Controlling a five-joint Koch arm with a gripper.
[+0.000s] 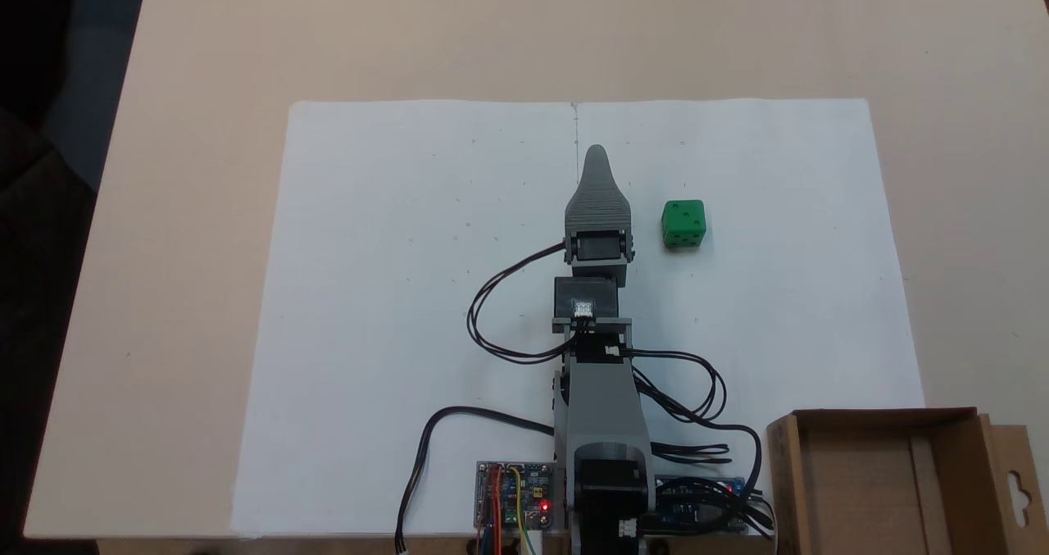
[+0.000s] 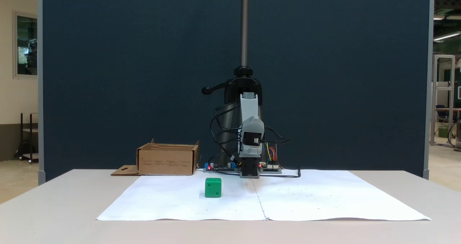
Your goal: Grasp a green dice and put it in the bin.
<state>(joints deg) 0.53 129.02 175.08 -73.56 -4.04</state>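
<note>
One green dice (image 1: 683,224), at 4 o'clock from arm tip. One cardboard bin (image 1: 889,481), at 5 o'clock. One arm (image 1: 597,350). Two white paper sheets (image 1: 426,293). Two circuit boards (image 1: 514,496) at 6 o'clock.

The gripper (image 1: 597,155) jaws stand part open. At 5 o'clock, the bin (image 1: 893,489) is cut by the lower edge. The green dice (image 2: 213,187) pips are clear enough to count.
</note>
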